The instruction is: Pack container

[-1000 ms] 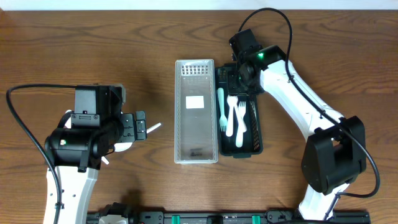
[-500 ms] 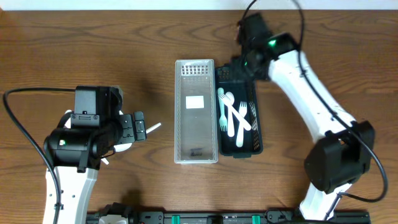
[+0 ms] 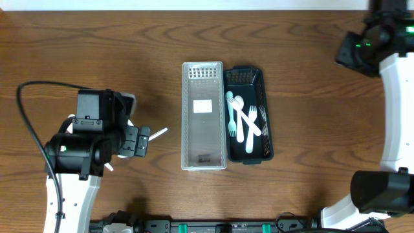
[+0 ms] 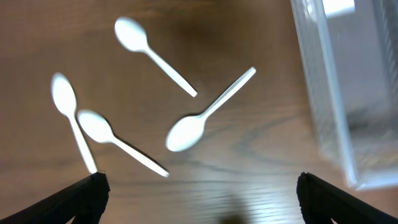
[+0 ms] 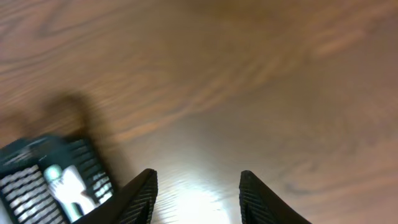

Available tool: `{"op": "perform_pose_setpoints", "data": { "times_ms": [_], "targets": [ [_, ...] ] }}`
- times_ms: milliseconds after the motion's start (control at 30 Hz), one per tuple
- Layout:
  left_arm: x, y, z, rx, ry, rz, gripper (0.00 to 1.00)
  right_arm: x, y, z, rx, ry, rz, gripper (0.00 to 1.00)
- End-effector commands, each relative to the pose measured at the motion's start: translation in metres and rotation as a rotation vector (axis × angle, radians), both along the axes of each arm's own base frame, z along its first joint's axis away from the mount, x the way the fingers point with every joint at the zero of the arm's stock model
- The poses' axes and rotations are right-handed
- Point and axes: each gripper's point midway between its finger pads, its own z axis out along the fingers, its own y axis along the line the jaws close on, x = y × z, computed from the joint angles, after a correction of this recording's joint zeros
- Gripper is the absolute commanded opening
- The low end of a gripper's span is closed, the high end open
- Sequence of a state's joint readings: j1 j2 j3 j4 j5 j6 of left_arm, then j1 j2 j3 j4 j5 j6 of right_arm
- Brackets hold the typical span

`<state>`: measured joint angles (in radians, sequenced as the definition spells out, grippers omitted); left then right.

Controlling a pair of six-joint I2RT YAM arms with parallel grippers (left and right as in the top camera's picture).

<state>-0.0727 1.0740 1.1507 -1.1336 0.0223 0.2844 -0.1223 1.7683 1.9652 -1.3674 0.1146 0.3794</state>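
A second earlier my right arm had been low over the far end of the dark basket. By this moment it had swung clear to the far right corner of the table. The right gripper stood partly open with nothing in it, so I judged that drop finished. The white cutlery in the basket lay shifted and crossed. It was forks and at least one spoon, three or four pieces that I could not separate. Right beside the basket, on its left, sat one clear container with no cutlery in it. Further left, four white spoons lay loose on the wood under the left gripper, itself spread wide and empty. I took those four to be what remained.
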Motion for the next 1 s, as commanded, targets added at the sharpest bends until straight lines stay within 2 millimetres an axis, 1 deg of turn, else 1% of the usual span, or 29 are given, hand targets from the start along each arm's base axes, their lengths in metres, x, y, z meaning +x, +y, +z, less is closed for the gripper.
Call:
{"op": "perform_pose_setpoints", "data": {
  "times_ms": [0,67,100,133,233,333,467,533,667,833,967],
  "targets": [
    [0.011,0.003,0.001,0.150,0.002,-0.293,0.98,-0.008,-0.019,-0.012,0.011,0.036,-0.075,0.45],
    [0.021,0.002,-0.002,0.176,-0.003,-0.345,0.98,-0.011,-0.024,-0.017,0.013,0.050,-0.090,0.44],
    [0.027,0.001,-0.003,0.174,-0.012,-0.344,0.98,-0.012,-0.025,-0.020,0.013,0.058,-0.091,0.45],
    [0.029,0.000,-0.005,0.169,-0.009,-0.347,0.98,-0.013,-0.025,-0.021,0.011,0.064,-0.089,0.45],
    [0.022,0.000,-0.016,0.131,0.061,-0.296,0.98,-0.013,-0.026,-0.026,0.006,0.074,-0.076,0.45],
    [0.021,-0.004,-0.029,0.108,0.104,-0.308,0.98,-0.013,-0.026,-0.033,0.001,0.084,-0.060,0.45],
    [0.023,0.002,-0.054,0.107,0.203,-0.323,0.98,-0.013,-0.026,-0.042,0.002,0.099,-0.055,0.45],
    [0.026,0.001,-0.069,0.077,0.257,-0.329,0.98,-0.013,-0.026,-0.046,0.000,0.103,-0.049,0.46],
    [0.037,0.005,-0.097,0.064,0.331,-0.331,0.98,-0.011,-0.026,-0.052,-0.001,0.103,-0.047,0.46],
    [0.049,0.006,-0.128,0.055,0.383,-0.330,0.98,-0.012,-0.028,-0.052,-0.010,0.106,-0.046,0.46],
    [0.053,0.006,-0.152,0.053,0.394,-0.327,0.98,-0.010,-0.029,-0.052,-0.012,0.099,-0.045,0.46]
  ]
}}
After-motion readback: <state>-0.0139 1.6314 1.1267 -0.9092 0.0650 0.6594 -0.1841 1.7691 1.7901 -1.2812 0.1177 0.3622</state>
